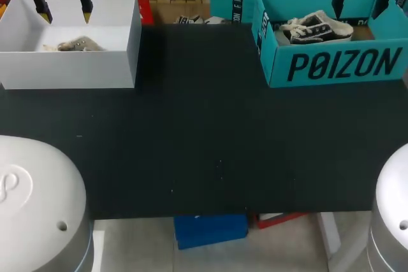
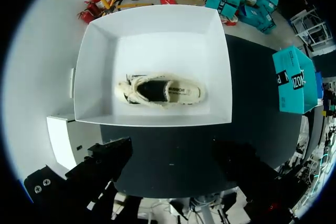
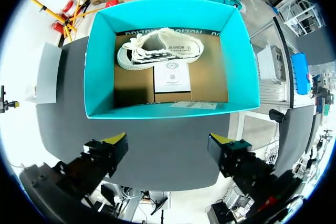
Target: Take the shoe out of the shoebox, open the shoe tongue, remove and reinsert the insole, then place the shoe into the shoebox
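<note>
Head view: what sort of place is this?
Likely a shoe-handling test bench: a black table holds a white shoebox with a pale shoe, a teal shoebox with a black-and-white shoe; left gripper and right gripper hang open above them.

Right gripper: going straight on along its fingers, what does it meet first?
The right gripper would probably meet the teal shoebox first, its cardboard floor by the near wall, not the shoe; depth unclear.

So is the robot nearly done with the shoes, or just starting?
Nothing looks done yet. A cream shoe lies in the white shoebox, a black-and-white shoe in the teal shoebox. The left claw and right claw hang above them, open and empty. Taking out, tongue, insole, putting back: all left.
</note>
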You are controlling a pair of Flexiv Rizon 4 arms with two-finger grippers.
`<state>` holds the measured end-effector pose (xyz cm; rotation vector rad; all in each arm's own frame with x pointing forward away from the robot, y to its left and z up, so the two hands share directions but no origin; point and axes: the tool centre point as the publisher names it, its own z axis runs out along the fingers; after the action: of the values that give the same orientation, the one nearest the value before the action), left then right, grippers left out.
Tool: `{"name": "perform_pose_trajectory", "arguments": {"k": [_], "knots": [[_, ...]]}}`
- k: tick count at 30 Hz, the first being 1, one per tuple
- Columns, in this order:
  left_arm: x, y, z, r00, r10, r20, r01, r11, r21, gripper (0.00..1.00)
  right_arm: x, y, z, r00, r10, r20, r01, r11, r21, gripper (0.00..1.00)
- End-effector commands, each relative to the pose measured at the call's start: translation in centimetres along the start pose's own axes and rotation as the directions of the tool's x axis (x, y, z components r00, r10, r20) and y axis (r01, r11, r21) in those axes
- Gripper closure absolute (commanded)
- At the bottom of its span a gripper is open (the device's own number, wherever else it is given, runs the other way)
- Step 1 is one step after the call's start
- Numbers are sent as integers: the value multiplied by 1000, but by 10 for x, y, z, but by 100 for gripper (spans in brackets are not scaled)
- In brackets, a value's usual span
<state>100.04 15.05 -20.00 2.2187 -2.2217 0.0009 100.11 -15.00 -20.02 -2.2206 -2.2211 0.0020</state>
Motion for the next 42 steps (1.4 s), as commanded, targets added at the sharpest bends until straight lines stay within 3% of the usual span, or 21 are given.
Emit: {"name": "perform_pose_trajectory", "arguments": {"k": [1, 6, 12, 14, 17, 20, 24, 31, 32, 42], "knots": [[0, 0, 0, 1000, 0, 0, 0, 1000, 0, 0, 0, 3, -2, 997, -72, -14, 72, 997, -11, 0], [0, 0, 0, 1000, 0, 0, 0, 1000, 0, 0, -3, 8, -11, 943, -332, 17, 333, 943, -20, 0], [0, 0, 0, 1000, 0, 0, 0, 1000, 0, 0, -9, 12, -17, 747, -660, 82, 664, 747, -30, 0], [0, 0, 0, 1000, 0, 0, 0, 1000, 0, 0, -11, 14, -19, 645, -757, 107, 763, 646, -32, 0], [0, 0, 0, 1000, 0, 0, 0, 1000, 0, 0, -15, 15, -16, 450, -874, 181, 883, 466, 55, 0], [0, 0, 0, 1000, 0, 0, 0, 1000, 0, 0, -20, 19, -13, 302, -928, 217, 943, 325, 78, 0], [0, 0, 0, 1000, 0, 0, 0, 1000, 0, 0, -24, 22, -13, 60, -981, 187, 987, 86, 134, 0], [0, 0, 0, 1000, 0, 0, 0, 1000, 0, 0, -27, 29, -21, -173, -979, 111, 977, -157, 142, 0], [0, 0, 0, 1000, 0, 0, 0, 1000, 0, 0, -27, 29, -22, -192, -976, 101, 974, -177, 143, 0], [0, 0, 0, 1000, 0, 0, 0, 1000, 0, 0, -27, 29, -22, -192, -976, 101, 974, -177, 143, 0]]}}
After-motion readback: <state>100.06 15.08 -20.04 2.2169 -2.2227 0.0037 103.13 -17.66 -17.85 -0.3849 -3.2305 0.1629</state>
